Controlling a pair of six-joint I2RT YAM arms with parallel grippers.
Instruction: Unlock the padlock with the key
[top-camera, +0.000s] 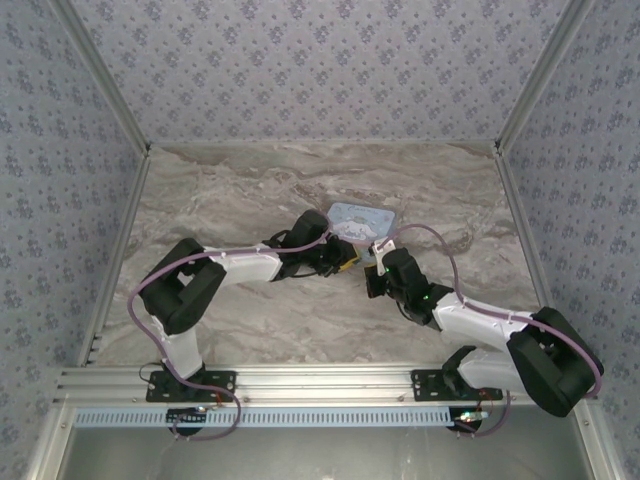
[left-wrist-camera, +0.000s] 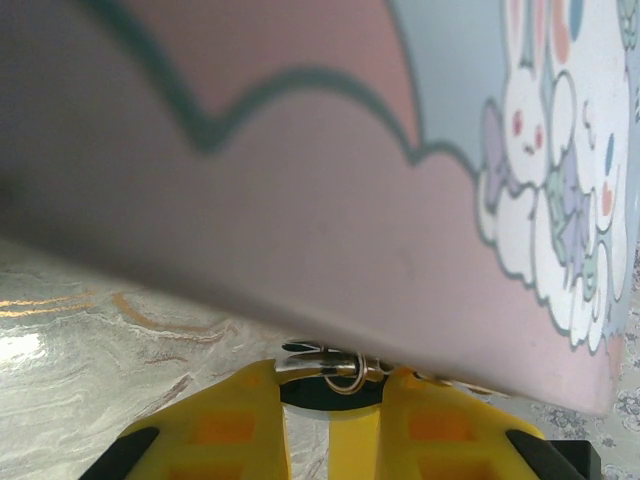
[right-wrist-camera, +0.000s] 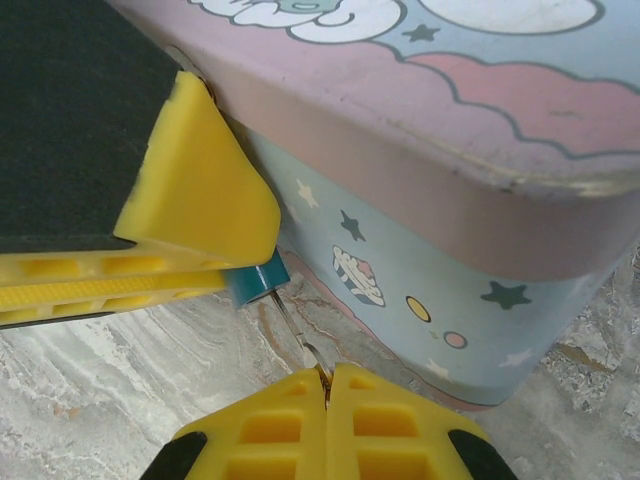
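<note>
Right wrist view, nearest: right gripper with its yellow fingertips pressed together, pinching the key, a thin metal strip seen edge-on. The key slants up and left from the tips to the padlock, of which a small blue-teal block is visible. The block pokes out from under a yellow finger of the left gripper. That finger sits right against the near wall of the tin. Padlock is low over the marble table, just beside the tin's bottom edge.

Left wrist view: left gripper at a narrow gap. A small silvery piece with a wire ring sits between its tips. The view is blurry and tight, so this is probably the lock's metal end, clamped, but I cannot tell for sure. The tin's pink and blue lid with cartoon bunnies hangs close over the fingers.

Top view: both arms reach in from the near edge and the two grippers meet tip to tip at mid-table, at the tin's near side. Padlock and key are too small to pick out here. The tin lies flat just beyond them. Wallpapered walls close the far end and sides.
</note>
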